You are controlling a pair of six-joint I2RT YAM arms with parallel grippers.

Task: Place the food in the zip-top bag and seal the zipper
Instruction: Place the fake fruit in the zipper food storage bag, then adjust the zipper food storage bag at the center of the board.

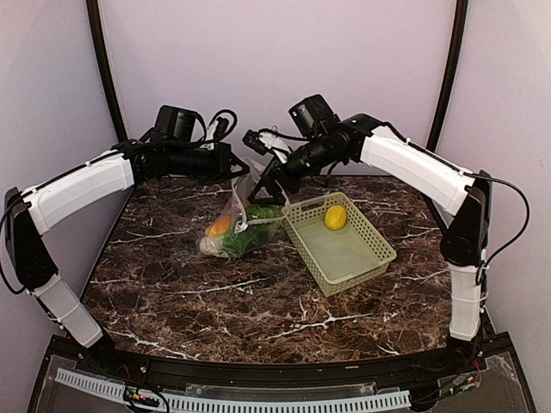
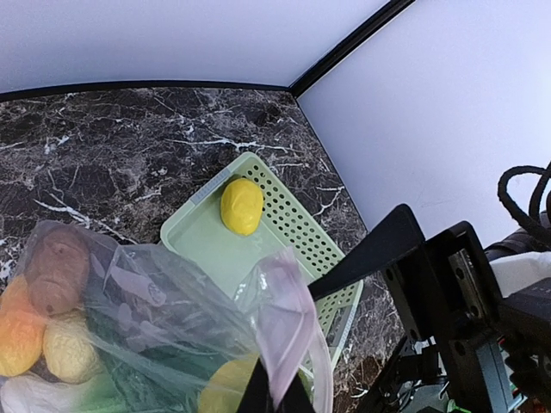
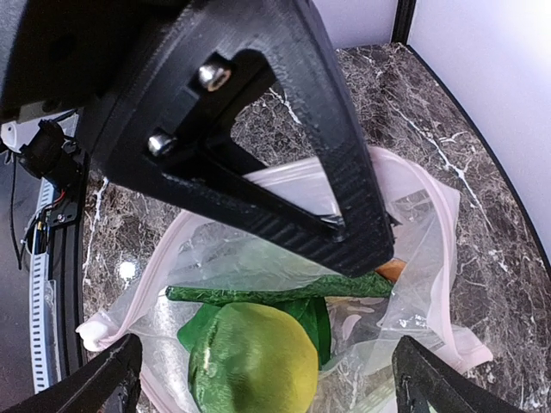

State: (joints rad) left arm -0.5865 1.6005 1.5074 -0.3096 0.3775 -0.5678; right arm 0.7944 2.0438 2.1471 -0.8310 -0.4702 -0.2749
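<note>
Our left jaws pinch the zip-top bag [image 2: 155, 292] by its zipper [image 3: 443, 215] to hold its mouth open. Our right jaws stand spread above the mango inside.

Dark marble table [image 1: 258, 301], pale walls [image 1: 275, 69]

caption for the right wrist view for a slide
Right jaws open over the zip-top bag, mango at its mouth

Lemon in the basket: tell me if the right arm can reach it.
Probably yes: the lemon lies alone and uncovered in the basket, and the open right gripper hangs over the bag beside the basket.
</note>
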